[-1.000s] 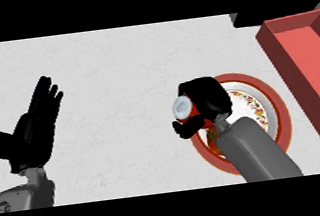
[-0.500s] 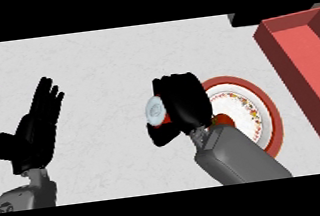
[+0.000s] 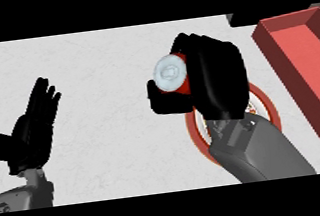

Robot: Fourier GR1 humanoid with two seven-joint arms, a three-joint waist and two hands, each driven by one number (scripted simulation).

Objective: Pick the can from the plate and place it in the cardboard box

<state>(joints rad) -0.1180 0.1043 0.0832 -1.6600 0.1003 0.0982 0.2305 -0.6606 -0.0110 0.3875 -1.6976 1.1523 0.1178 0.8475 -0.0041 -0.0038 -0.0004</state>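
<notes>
— Head view first: what carries everything?

— A pale table (image 3: 105, 56) with a faint marbled grain, nearly white. At its far left corner a strip of darker brown surface shows beyond the edge, and a dark block sits at the far edge on the right.

— And the things on it?

— Along the right edge lies the cardboard box (image 3: 308, 69), a long open rectangular tray in a reddish tone with upright walls and a flat floor. Just beside it, toward the near edge, sits the plate (image 3: 266, 109), round with a red rim and a patterned pale centre, largely covered by the right forearm.

— Where is the can?

— Up off the plate, in the right hand (image 3: 215, 80). The can (image 3: 171, 74) is a short cylinder, red on the side with a pale silvery round lid facing the camera. The black fingers curl round its right side and the thumb closes below it, so the hand is clamped on it. It hangs over the table left of the plate, well apart from the box.

— The other arm?

— The left hand (image 3: 28, 133) rests near the left edge, fingers straight and pointing up, thumb spread out, holding nothing.
</notes>
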